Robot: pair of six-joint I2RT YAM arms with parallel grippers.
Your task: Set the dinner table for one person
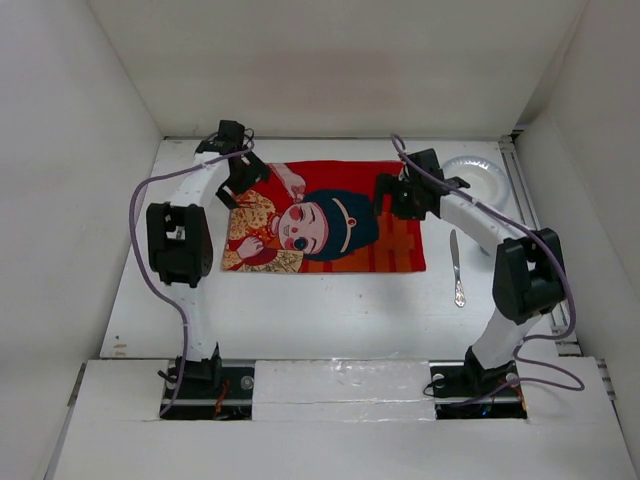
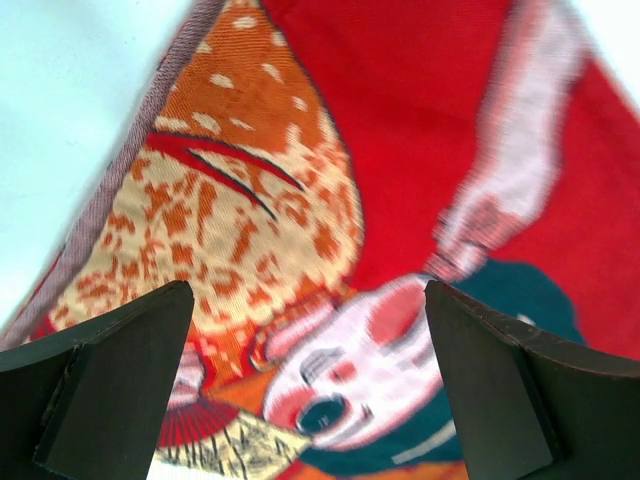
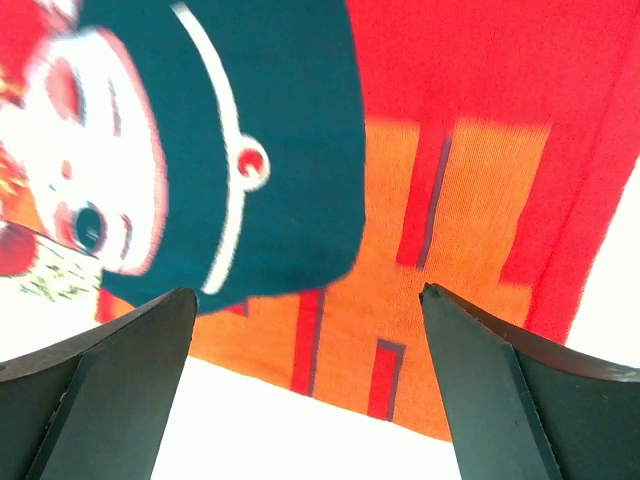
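Note:
The white dinner table carries a red cartoon-figure placemat, lying flat near its middle back. My left gripper hangs over the mat's left part, open and empty; its wrist view shows the mat's figure between the wide-apart fingers. My right gripper is over the mat's right part, open and empty; its view shows the mat's orange area and the white table between the fingers. A white plate sits at the back right. A silver knife lies right of the mat.
White walls enclose the table on the left, back and right. Purple cables loop beside each arm. The arm bases stand at the near edge.

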